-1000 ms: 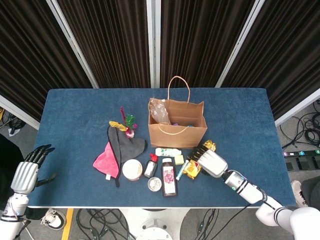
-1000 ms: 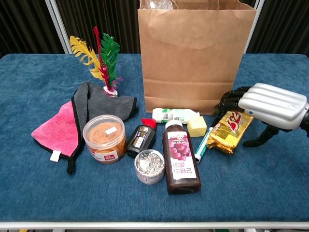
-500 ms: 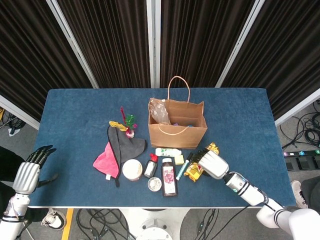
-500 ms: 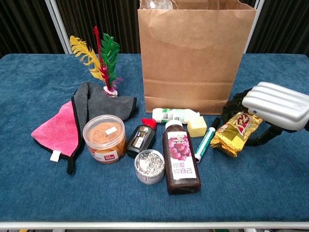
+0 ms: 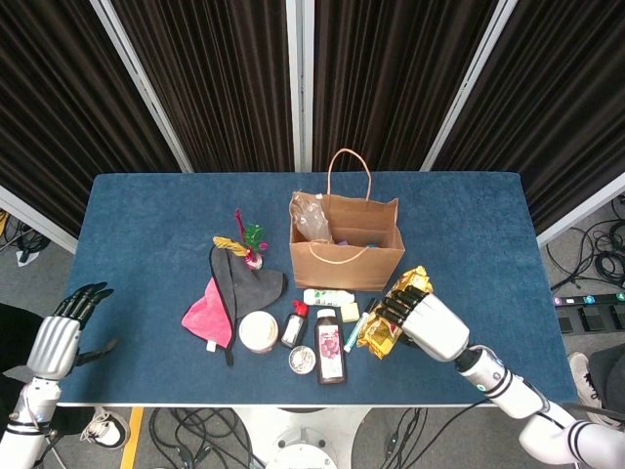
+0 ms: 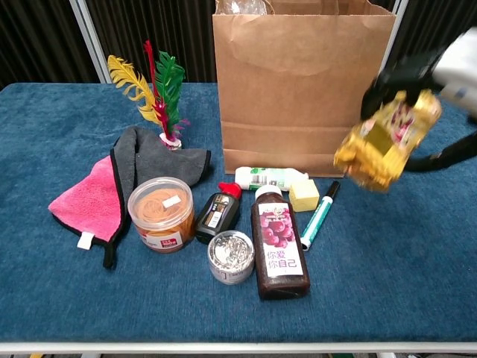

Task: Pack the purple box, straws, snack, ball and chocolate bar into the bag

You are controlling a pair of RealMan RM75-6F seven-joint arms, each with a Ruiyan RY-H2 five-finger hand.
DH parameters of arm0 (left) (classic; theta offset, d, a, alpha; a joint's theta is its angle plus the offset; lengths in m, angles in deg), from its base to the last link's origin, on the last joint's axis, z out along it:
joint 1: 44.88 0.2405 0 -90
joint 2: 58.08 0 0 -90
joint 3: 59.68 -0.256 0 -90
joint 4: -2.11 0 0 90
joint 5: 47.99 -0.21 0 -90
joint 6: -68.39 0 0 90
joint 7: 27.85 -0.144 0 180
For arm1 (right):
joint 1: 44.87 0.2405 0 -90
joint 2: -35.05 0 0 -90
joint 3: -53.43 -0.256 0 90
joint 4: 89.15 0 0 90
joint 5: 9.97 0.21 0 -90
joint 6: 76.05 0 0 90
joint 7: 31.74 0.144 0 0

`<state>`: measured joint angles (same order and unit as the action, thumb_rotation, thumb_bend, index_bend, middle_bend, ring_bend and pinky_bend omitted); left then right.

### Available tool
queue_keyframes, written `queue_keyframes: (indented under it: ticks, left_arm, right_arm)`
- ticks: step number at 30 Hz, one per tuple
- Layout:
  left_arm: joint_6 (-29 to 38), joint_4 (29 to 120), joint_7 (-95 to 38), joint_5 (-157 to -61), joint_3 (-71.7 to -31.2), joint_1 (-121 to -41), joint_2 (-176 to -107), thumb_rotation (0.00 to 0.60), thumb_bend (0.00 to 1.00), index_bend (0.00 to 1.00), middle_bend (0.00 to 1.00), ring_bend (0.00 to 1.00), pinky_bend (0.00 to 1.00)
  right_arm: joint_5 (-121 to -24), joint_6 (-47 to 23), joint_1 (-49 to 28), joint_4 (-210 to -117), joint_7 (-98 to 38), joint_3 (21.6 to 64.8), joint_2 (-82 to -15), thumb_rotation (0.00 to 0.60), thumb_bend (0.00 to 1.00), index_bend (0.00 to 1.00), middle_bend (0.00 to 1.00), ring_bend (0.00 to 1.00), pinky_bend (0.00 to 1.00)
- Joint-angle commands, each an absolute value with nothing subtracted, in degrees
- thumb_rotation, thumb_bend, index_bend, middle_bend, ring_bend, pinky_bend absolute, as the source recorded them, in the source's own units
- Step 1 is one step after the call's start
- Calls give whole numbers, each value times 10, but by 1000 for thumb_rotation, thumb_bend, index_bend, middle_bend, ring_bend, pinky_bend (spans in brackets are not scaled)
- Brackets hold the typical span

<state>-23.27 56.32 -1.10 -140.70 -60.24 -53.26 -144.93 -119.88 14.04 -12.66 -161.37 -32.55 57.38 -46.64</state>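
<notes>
the gold chocolate bar (image 6: pixel 386 142) was off the table, clasped in my right hand (image 5: pixel 426 319), which i had wrapped around its middle; in the chest view it hung at the right of the frame, blurred, with its long axis slanting from upper right down to lower left. what mattered to me was the paper bag (image 6: pixel 302 82): it stood upright just left of the bar in the chest view, and in the head view its open mouth lay up and to the left of the hand, so i judged the bar needed carrying up over the rim and tipping end-down to go in. my right hand was plainly the nearer one. my left hand (image 5: pixel 57 335) sat at the lower left edge of the head view, off the table, well away from everything, fingers loosely spread and holding nothing. below the bar, a green marker (image 6: pixel 319 215) lay on the blue table (image 6: pixel 417 268).
</notes>
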Motion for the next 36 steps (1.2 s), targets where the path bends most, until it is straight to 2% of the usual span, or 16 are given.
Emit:
queue_keyframes:
  ticks: [1, 5, 10, 15, 21, 28, 36]
  left_arm:
    - [-236, 569, -12, -1410, -602, -534, -1447, 600, 241, 227, 240, 158, 239]
    - [-242, 575, -10, -1414, -601, -536, -1444, 600, 241, 227, 240, 158, 239]
    - [-243, 581, -11, -1415, -600, -537, -1441, 600, 241, 227, 240, 158, 239]
    - [-243, 583, -12, -1415, -598, -539, -1442, 600, 241, 227, 240, 158, 239]
    - [-245, 581, -9, -1412, -596, -539, -1439, 600, 241, 227, 240, 158, 239]
    - [-246, 577, -3, -1408, -595, -536, -1435, 600, 241, 227, 240, 158, 239]
    - [-246, 564, -5, -1409, -595, -536, -1440, 600, 241, 227, 240, 158, 239]
  right_arm:
    - [-1241, 211, -139, -1812, -426, 534, -331, 600, 183, 594, 527, 435, 524]
    - [-1253, 221, -140, -1896, -457, 503, -282, 600, 183, 595, 530, 438, 525]
    - [-1205, 195, -123, -1938, -456, 453, -279, 600, 183, 599, 533, 443, 528]
    - [-1106, 127, -83, -1936, -447, 405, -346, 600, 183, 599, 531, 443, 528]
    - [-900, 32, -25, -1941, -390, 327, -465, 600, 188, 599, 527, 439, 528]
    - [-785, -6, 17, -1909, -330, 257, -542, 600, 198, 601, 527, 439, 528]
    - [-727, -12, 26, -1883, -278, 222, -581, 600, 201, 604, 528, 440, 528]
